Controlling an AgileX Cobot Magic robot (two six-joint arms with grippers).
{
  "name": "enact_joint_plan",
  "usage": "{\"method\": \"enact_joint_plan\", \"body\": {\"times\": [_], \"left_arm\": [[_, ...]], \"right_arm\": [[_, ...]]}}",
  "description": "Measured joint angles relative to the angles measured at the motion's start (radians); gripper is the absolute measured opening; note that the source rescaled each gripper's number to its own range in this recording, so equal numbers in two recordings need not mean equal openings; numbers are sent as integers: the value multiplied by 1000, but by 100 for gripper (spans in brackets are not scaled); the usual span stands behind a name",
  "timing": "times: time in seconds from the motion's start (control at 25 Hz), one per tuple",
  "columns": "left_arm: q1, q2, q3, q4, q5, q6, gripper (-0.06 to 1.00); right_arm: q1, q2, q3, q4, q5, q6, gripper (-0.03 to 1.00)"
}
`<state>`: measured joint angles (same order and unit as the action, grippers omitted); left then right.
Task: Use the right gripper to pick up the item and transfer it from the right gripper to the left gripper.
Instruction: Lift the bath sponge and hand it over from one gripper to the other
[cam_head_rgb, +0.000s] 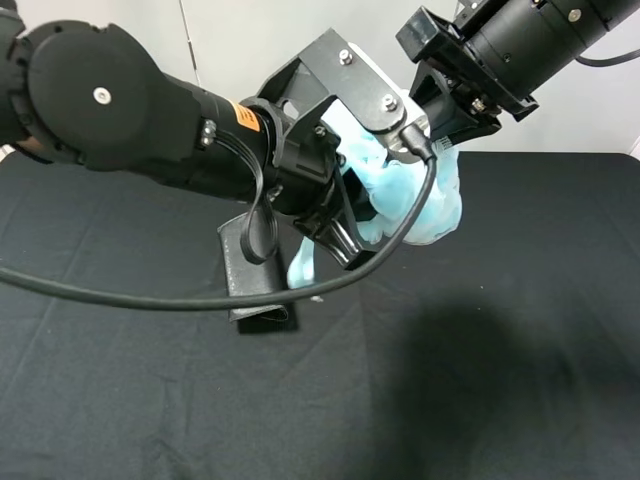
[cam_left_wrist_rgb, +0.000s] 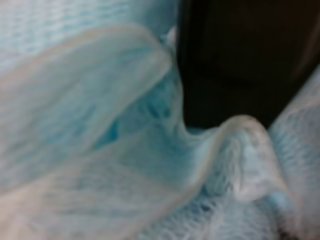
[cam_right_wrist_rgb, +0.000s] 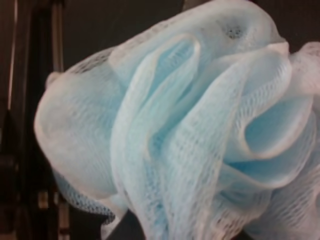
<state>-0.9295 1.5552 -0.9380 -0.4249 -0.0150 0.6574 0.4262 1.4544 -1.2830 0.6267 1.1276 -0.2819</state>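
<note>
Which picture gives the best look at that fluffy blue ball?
The right wrist view: the loofah fills it, and its mesh folds are sharp. The exterior high view shows it small and partly hidden behind the left arm. The left wrist view is too close and blurred.

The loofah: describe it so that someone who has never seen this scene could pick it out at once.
Above the black table, two black arms meet in mid-air. The loofah hangs between the left pincer and the right pincer. It is the only soft, pale blue thing: fluffy light blue and white mesh, unlike the black folded case lying on the table below.
</note>
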Motion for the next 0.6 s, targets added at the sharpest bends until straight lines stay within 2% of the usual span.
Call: {"method": "enact_joint_plan", "body": {"times": [0.16,0.2,0.24,0.28,0.32,0.36,0.4,0.48,0.6], "left_arm": [[0,0,0,1,-2,0,12],[0,0,0,1,-3,0,11],[0,0,0,1,-3,0,11],[0,0,0,1,-3,0,11],[0,1,0,1,-3,0,10],[0,2,0,1,-6,0,10],[0,2,0,1,-6,0,10],[-2,2,0,1,-8,2,9],[5,1,0,2,-8,3,9]], "right_arm": [[0,0,-2,2,2,6,2],[0,0,-2,4,3,8,10],[0,0,-4,9,3,9,24],[0,0,-4,19,4,10,41],[0,0,-5,28,6,10,63],[0,0,-5,33,7,10,78],[0,0,-5,29,8,7,87],[0,0,-5,14,17,-5,95],[-1,0,-5,6,42,-11,98]]}}
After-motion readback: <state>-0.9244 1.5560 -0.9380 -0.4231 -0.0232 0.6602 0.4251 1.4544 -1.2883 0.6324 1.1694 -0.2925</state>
